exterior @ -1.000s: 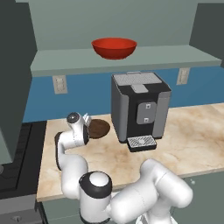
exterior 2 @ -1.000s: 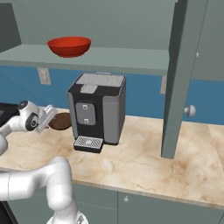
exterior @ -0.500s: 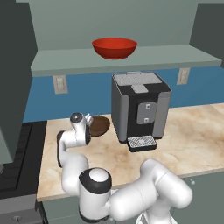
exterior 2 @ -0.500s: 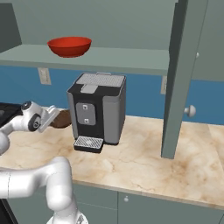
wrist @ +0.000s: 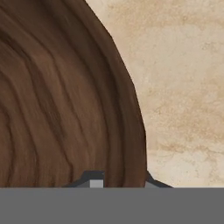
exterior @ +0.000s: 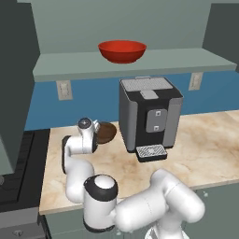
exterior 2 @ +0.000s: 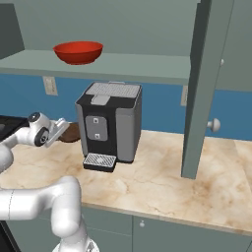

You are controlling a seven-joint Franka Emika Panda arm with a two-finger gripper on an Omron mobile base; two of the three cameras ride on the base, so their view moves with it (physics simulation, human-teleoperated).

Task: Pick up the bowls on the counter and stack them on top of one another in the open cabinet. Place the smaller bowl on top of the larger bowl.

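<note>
1. The gripper (wrist: 119,183) is clenched on the rim of the smaller bowl (exterior: 105,132), one finger inside the wall and one outside.
2. That brown bowl is held just above the counter (exterior: 210,144), just left of the coffee machine (exterior: 148,116).
3. The larger bowl (exterior: 122,50) rests in the open cabinet (exterior: 186,58), above the machine.
4. Lift straight up, keeping the rim level, and clear the machine's top before swinging toward the red bowl.

No text, label, brand, number or sign can be read in any of the views. The front panel of the coffee machine (exterior: 155,120) carries only plain grey squares, and the wall sockets (exterior: 64,89) are blank. Nothing is printed on the red bowl (exterior: 122,50).
</note>
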